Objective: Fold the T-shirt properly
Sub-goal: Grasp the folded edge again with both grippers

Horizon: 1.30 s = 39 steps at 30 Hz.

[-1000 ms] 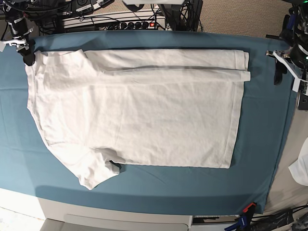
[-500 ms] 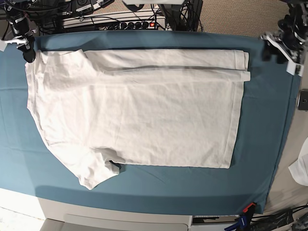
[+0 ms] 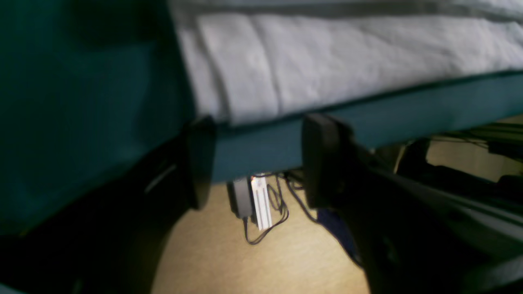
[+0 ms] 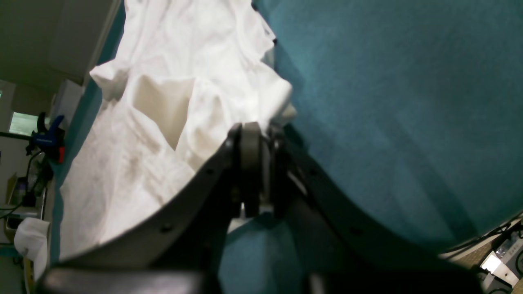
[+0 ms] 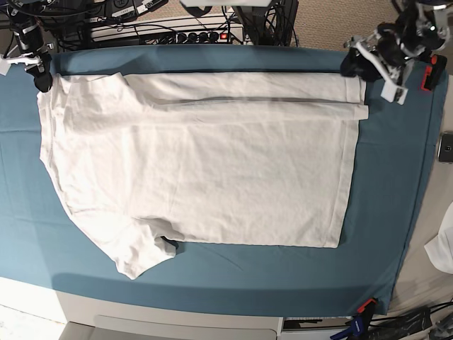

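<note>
The white T-shirt (image 5: 205, 156) lies flat on the teal-blue cloth (image 5: 386, 212), with its far edge folded over in a long strip. My right gripper (image 5: 42, 81) is at the far left corner and is shut on the shirt's edge; the right wrist view shows the fabric (image 4: 163, 102) bunched up into the shut gripper (image 4: 257, 134). My left gripper (image 5: 352, 65) is open at the shirt's far right corner. In the left wrist view the gripper (image 3: 259, 161) has its fingers spread just off the folded hem (image 3: 327, 61), and holds nothing.
A power strip and cables (image 5: 191, 35) lie behind the table's far edge. A small dark device (image 5: 446, 147) and a white fabric scrap (image 5: 444, 248) sit at the right side. An orange clamp (image 5: 366, 306) holds the cloth's near right corner.
My left arm has moved from the table's right edge leftward and away, to the shirt's far right corner. The right gripper and the shirt have stayed put.
</note>
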Motion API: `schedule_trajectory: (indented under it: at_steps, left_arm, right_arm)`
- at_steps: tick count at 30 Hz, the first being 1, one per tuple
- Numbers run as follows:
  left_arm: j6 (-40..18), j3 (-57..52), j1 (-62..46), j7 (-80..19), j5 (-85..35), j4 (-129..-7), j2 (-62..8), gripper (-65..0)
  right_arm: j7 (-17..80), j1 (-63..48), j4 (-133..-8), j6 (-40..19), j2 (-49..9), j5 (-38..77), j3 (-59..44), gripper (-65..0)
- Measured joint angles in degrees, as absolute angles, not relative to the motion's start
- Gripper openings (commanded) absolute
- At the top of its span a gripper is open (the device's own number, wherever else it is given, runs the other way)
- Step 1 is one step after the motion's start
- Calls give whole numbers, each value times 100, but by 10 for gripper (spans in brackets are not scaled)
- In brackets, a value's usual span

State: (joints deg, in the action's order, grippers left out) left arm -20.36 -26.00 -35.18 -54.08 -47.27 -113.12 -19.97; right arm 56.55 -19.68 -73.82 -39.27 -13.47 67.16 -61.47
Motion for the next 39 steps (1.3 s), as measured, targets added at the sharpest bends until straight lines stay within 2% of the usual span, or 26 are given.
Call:
schedule_trajectory:
  at_steps: [8,17,22,34,37,39]
  left_arm:
    - [-2049,-2552,-3234,-5280,-4654,-10803,-1940,-305]
    - [-2086,-2552,-3232,-5247,-4392,-10805,-2067,-305]
    - [-1824,-2552,-3203,-5183,-3946,-10847,-2080,-305]
    - [-1914,-2558,-3216,-5271,-4340,-10838,-2058,-318]
    - [-1916,-2556,-3223,-5251,-4355,-10838,-2018,-362]
    - [-1916,-2556,-3223,-5273,-4353,-10836,-2018,-438]
  right_arm:
    - [5653,-1970,-7382,-3927,-1347,6718,-6147,-632]
    - [5655,-1968,-7382,-3927,-1347,6716,-6147,-632]
    - [5655,-1968,-7382,-3927,-1347,6716,-6147,-632]
    - [5655,-1968,-7382,-3924,-1347,6716,-6147,-632]
    - [5655,-1968,-7382,-3927,-1347,6716,-6147,-632]
    - [5655,-1968,-7382,-3927,-1347,6716,-6147,-632]
